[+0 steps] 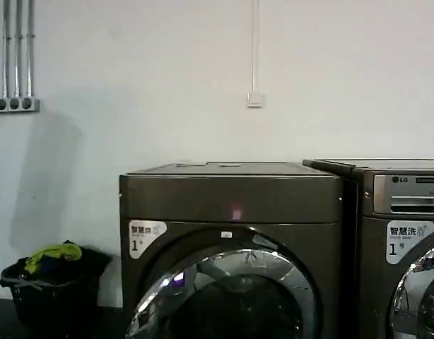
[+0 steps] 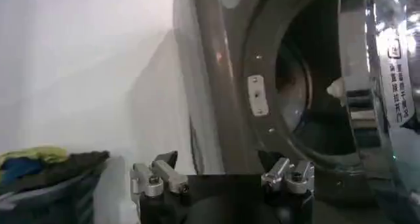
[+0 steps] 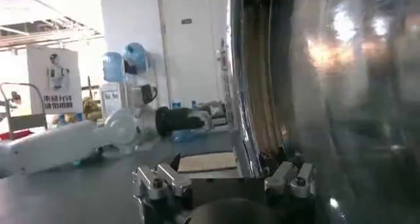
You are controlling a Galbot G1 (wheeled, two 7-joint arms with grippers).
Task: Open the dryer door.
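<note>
The left tool [image 2: 222, 179] sits close in the left wrist view, its two fingers wide apart and holding nothing. Just past it the dryer door [image 2: 377, 81] stands swung out, so you can see the dark hole into the drum. The right tool [image 3: 223, 182] is spread apart too, right beside the shiny chrome rim. Behind, the dryer [image 1: 231, 194] stands against the white wall, a black basket [image 1: 51, 293] of clothes left of it.

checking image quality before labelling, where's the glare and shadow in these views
Head view: bright reflections streak the dryer door chrome rim, and a soft shadow falls on the wall left of the dryer. Right wrist view: blurred highlights smear across the door's curved surface. Left wrist view: the drum opening is dark.
</note>
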